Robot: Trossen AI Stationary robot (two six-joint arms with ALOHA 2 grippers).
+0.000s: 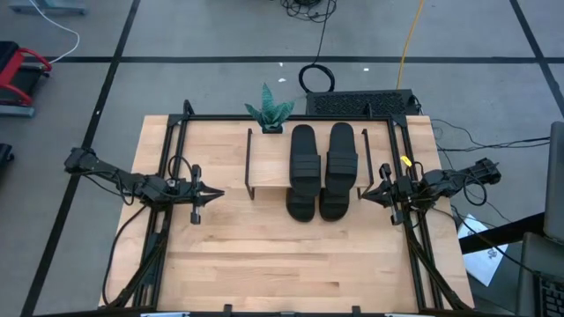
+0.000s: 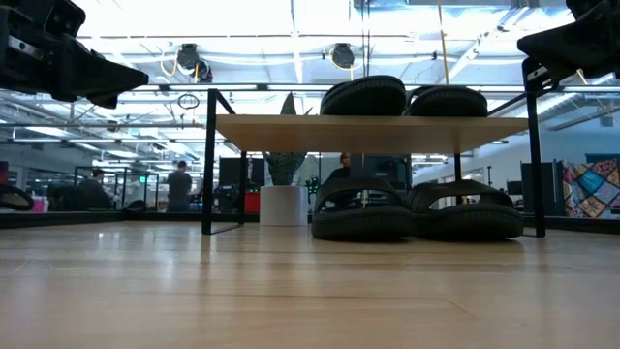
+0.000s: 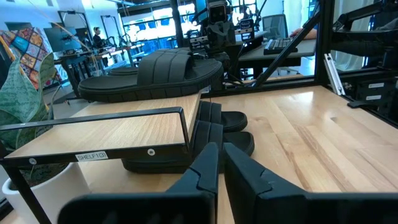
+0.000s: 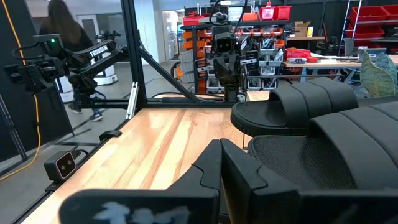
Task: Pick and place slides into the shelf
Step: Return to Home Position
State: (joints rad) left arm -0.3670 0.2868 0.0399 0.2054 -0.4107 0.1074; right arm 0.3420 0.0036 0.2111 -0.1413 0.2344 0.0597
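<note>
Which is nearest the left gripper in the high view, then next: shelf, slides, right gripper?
1. shelf, its left leg right beside the left gripper.
2. slides, in the shelf's right half.
3. right gripper, past the shelf's right end.

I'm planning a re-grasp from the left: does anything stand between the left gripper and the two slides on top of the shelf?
Only the black side frame, which rises above the top board at its left end, between the left gripper and the slides. Past the frame, nothing shows on the board before the slides.
</note>
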